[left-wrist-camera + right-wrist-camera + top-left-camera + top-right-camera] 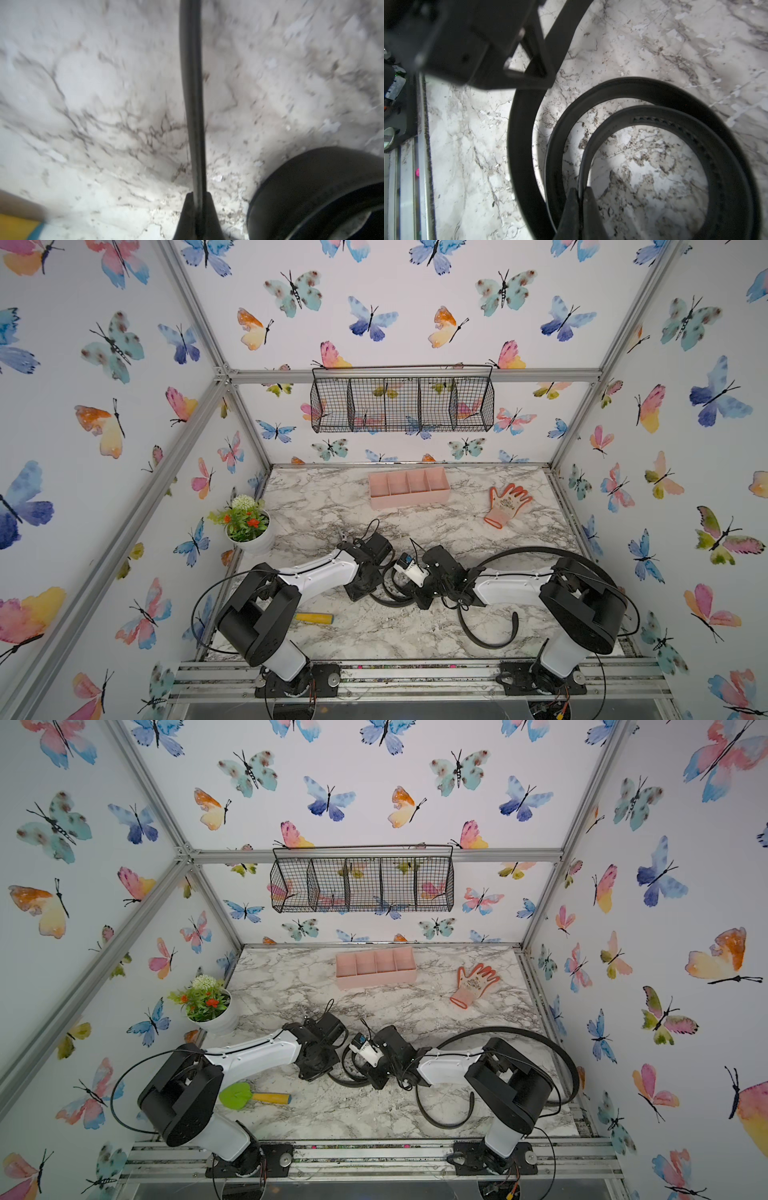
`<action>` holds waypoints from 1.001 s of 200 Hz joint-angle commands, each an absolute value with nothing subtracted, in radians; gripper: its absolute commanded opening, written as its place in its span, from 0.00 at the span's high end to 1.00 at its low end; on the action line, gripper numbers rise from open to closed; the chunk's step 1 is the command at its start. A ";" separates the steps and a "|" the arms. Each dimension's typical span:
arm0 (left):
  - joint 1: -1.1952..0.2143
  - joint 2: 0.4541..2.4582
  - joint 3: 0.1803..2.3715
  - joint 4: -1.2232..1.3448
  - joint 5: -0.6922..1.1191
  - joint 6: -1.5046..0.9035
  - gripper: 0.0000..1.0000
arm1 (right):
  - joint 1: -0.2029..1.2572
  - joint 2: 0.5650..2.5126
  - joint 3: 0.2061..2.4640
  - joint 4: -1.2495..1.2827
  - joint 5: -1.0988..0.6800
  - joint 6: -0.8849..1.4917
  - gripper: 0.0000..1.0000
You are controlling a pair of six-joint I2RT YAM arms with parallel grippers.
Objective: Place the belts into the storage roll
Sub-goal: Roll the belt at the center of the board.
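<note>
Marble-patterned tabletop lies under both arms. Left gripper is pinched tight on a black belt standing on edge. Right gripper clamps the inner turn of a coiled belt; whether both hold one strap cannot be told. Another belt arc curves around the right arm. The pink storage roll sits well apart, near the back wall.

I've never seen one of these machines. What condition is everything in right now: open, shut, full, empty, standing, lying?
Left end effector: shut on a belt.
Right end effector: shut on a belt coil.
Storage roll: upright, all four compartments empty.
Belts: loosely curled, none in the storage roll.
Wire basket: hung on the wall, empty.
Glove: lying flat.
Flower pot: upright.
Trowel: lying flat.
</note>
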State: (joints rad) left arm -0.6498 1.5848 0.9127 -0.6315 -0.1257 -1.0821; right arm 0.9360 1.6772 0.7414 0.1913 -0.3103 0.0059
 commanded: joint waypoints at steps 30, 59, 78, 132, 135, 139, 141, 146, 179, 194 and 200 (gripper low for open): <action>-0.477 1.652 0.950 -0.463 -0.022 -0.620 0.98 | 1.011 1.714 0.786 0.174 -0.338 -0.066 0.97; -0.476 1.704 1.019 -0.512 0.017 -0.476 0.99 | 1.067 1.748 0.820 0.175 -0.337 -0.131 0.97; -0.482 1.714 1.054 -0.542 0.024 -0.385 1.00 | 1.106 1.763 0.841 0.166 -0.329 -0.196 0.97; -0.488 1.802 1.217 -0.600 0.107 -0.215 1.00 | 1.149 1.835 0.916 0.145 -0.281 -0.352 0.97; -0.489 1.812 1.227 -0.600 0.115 -0.210 1.00 | 1.149 1.840 0.923 0.143 -0.276 -0.356 0.97; -0.491 1.822 1.242 -0.601 0.130 -0.200 1.00 | 1.148 1.847 0.934 0.137 -0.271 -0.363 0.97; -0.491 1.829 1.250 -0.601 0.136 -0.196 1.00 | 1.149 1.850 0.941 0.132 -0.271 -0.368 0.97; -0.496 1.843 1.268 -0.603 0.144 -0.187 1.00 | 1.149 1.861 0.956 0.122 -0.264 -0.377 0.97; -0.542 1.969 1.430 -0.680 0.153 -0.125 1.00 | 1.149 1.899 1.042 0.063 -0.228 -0.432 0.97; -0.565 2.030 1.494 -0.692 0.141 -0.104 1.00 | 1.149 1.907 1.070 0.040 -0.223 -0.449 0.97; -0.572 2.050 1.516 -0.693 0.146 -0.096 1.00 | 1.149 1.904 1.073 0.040 -0.218 -0.454 0.97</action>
State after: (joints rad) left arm -0.5308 1.9747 1.4136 -0.6727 0.1062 -0.1680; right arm 1.1362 1.8885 1.0328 0.0948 -0.2310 -0.3882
